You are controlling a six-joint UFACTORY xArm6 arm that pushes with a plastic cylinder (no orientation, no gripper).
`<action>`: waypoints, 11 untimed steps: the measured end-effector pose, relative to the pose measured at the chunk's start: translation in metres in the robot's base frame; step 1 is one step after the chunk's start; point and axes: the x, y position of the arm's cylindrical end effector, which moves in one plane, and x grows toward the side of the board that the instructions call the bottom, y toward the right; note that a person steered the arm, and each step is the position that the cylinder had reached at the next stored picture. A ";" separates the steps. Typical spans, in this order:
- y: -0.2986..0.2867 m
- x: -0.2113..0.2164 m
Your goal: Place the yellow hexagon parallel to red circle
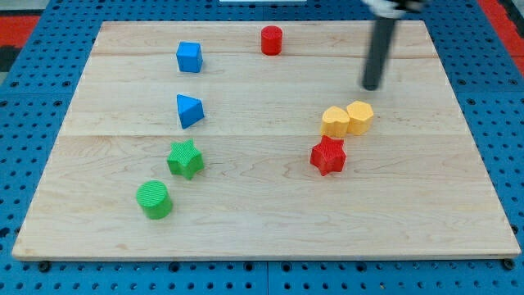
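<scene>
The pale wooden tabletop (pixel 262 229) lies on a blue perforated base, and every place below is given from the yellow hexagon-shaped block (pixel 359 117). That yellow hexagon sits in the right half of the tabletop, about midway between the view's top and bottom.

Touching its left side is a second yellow block (pixel 334 122), roughly heart-shaped, though its outline is hard to read exactly. Below and a little left of the yellow hexagon, near but apart from it, is the red star-shaped block (pixel 328 156).

The red circle, a short red cylinder block (pixel 271 40), stands well apart from the yellow hexagon, up and to the left, close to the tabletop's top edge.

Farther left of the hexagon, across the tabletop, are four more blocks: a blue cube (pixel 189 57) up toward the top, a blue triangular block (pixel 189 111) at about the hexagon's own level, a green star-shaped block (pixel 186 159) lower down, and a green cylinder block (pixel 154 200) lowest and farthest left.

The end effector is a plain dark rod with nothing to open or close, and it grips nothing. My tip (pixel 372 86) stands just above and slightly right of the yellow hexagon in the view, near it but not touching it or any other block.
</scene>
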 end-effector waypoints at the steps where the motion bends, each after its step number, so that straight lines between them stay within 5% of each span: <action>1: 0.023 0.055; 2: -0.045 0.075; 5: -0.121 0.048; 10: -0.160 -0.053; 11: -0.178 -0.042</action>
